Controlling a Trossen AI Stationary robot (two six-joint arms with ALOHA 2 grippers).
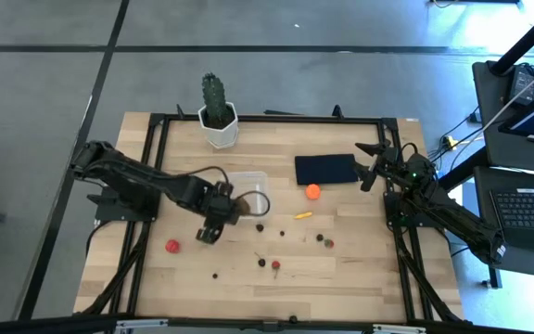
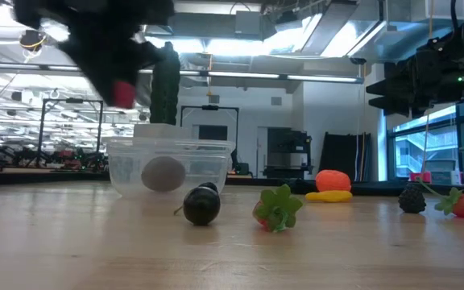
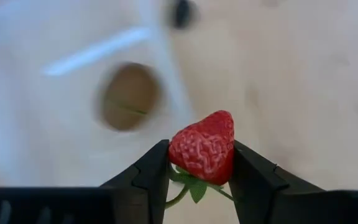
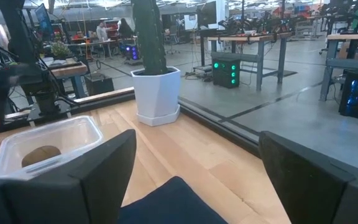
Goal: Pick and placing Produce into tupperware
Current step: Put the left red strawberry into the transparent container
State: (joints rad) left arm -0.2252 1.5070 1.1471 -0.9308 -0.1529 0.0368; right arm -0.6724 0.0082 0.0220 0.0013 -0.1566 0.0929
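My left gripper (image 3: 200, 155) is shut on a red toy strawberry (image 3: 205, 142). In the high view it (image 1: 213, 221) hovers at the near left corner of the clear square tupperware (image 1: 251, 188). A brown lump (image 3: 129, 96) lies inside the tupperware (image 2: 171, 165). On the table rest an orange ball (image 1: 313, 192), a yellow sliver (image 1: 302, 215), a red piece (image 1: 172, 246) and dark berries (image 1: 260, 225). My right gripper (image 1: 374, 162) is open and waits at the right end of the navy rectangle (image 1: 325, 169). My left gripper pinches the strawberry by its two sides, near the leafy end (image 3: 188, 177), one finger (image 3: 153, 167) on each side. The fingers point down from above. The strawberry is lifted clear of the table, its tip pointing away from the wrist camera and its green leaves between the fingers.
A green cactus in a white hexagonal pot (image 1: 218, 119) stands at the far edge behind the tupperware. Nearer the front lie a dark berry (image 2: 201, 204), a leafy red piece (image 2: 277, 208), a blackberry (image 2: 412, 199) and another strawberry (image 2: 462, 205). The wood left of the red piece holds a dark berry.
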